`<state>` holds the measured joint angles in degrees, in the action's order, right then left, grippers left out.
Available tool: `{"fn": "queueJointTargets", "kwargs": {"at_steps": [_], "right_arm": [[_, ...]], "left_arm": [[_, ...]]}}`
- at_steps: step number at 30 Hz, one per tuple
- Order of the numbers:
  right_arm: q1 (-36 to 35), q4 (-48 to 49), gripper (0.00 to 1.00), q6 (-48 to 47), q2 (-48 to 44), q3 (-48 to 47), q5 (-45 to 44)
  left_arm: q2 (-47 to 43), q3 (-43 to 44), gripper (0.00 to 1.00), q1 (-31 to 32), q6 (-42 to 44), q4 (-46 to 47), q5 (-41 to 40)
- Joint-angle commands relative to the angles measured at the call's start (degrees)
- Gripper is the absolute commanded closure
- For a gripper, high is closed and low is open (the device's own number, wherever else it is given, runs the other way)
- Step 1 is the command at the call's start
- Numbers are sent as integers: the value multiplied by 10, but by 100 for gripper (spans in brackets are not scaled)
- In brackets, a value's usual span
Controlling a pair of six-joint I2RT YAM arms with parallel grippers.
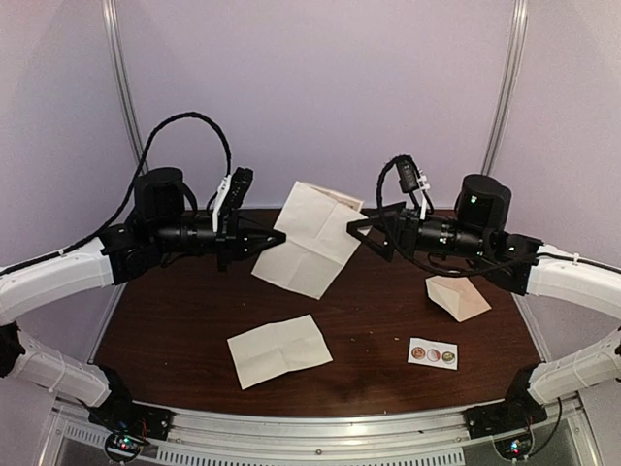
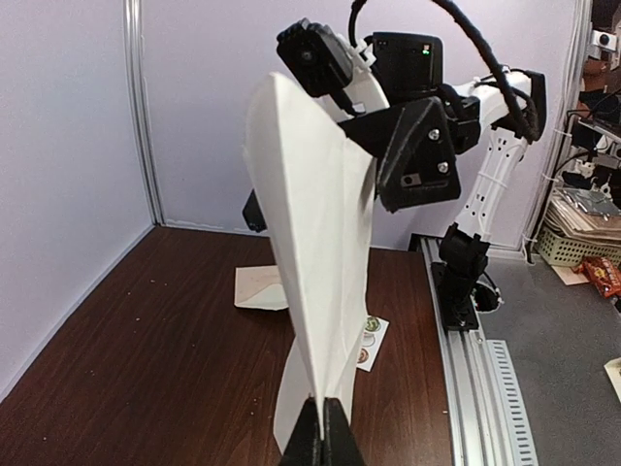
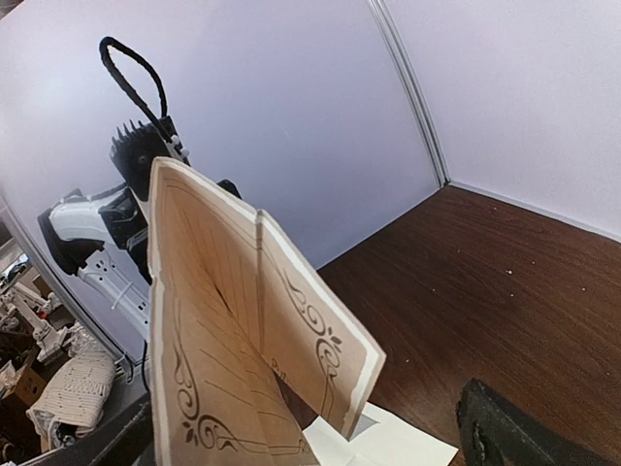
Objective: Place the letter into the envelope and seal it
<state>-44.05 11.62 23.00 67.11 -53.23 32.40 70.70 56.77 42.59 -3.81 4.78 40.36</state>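
Observation:
My left gripper [image 1: 280,236] is shut on the left edge of the letter [image 1: 312,236], a creased sheet held up in the air above the table's back middle. In the left wrist view the fingertips [image 2: 330,432] pinch the sheet [image 2: 315,243], white on this side. My right gripper [image 1: 367,238] stands open at the letter's right edge. From the right wrist the letter's tan side with brown scrollwork [image 3: 223,330] shows between the wide-apart fingers [image 3: 514,432]. The small tan envelope [image 1: 458,296] lies on the table under the right arm, also seen from the left wrist as a pale envelope [image 2: 257,288].
A second creased whitish sheet [image 1: 279,349] lies flat at the front middle of the dark wooden table [image 1: 175,330]. A white sticker strip [image 1: 433,354] with three round stickers lies at the front right. Pale walls close the back and sides.

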Motion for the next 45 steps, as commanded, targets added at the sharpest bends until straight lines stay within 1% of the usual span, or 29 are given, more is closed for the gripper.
{"fn": "queueJointTargets", "kwargs": {"at_steps": [1,10,11,12,16,21,23,25,26,27,29,30,32,38,41,43,45], "right_arm": [[-12,58,0,22,25,4,31],[-21,133,0,62,71,1,74],[-21,139,1,65,74,-1,81],[-21,148,5,70,76,-1,90],[-21,188,31,90,79,-2,118],[-21,189,72,92,77,-3,130],[-21,190,87,94,75,-1,128],[-21,189,99,93,75,0,125],[-21,186,100,92,74,0,125],[-20,181,100,89,75,-1,124],[-21,165,100,81,78,-5,122],[-22,154,100,75,79,-8,122],[-22,133,100,65,82,-14,123],[-24,83,100,37,84,-26,122],[-28,59,100,21,89,-37,122],[-31,43,100,12,93,-43,121],[-32,35,100,8,94,-48,122]], "left_arm": [[-18,-6,100,1,-9,47,31],[-23,-9,100,2,-7,51,39],[-22,-9,100,2,-7,51,40],[-22,-9,100,2,-7,51,39],[-19,-6,100,2,-7,48,38],[-22,-6,100,2,-7,44,14],[-22,-6,100,2,-7,44,11],[-21,-5,100,2,-9,43,9],[-20,-4,89,2,-10,42,8],[-19,-3,82,2,-10,41,8],[-18,-3,70,2,-12,40,6],[-18,-3,65,2,-12,41,5],[-17,-3,61,2,-14,41,5],[-12,-3,63,2,-18,44,10],[-6,-3,66,2,-20,44,17],[-3,-1,77,2,-20,44,20],[1,0,90,2,-20,42,22]]}}
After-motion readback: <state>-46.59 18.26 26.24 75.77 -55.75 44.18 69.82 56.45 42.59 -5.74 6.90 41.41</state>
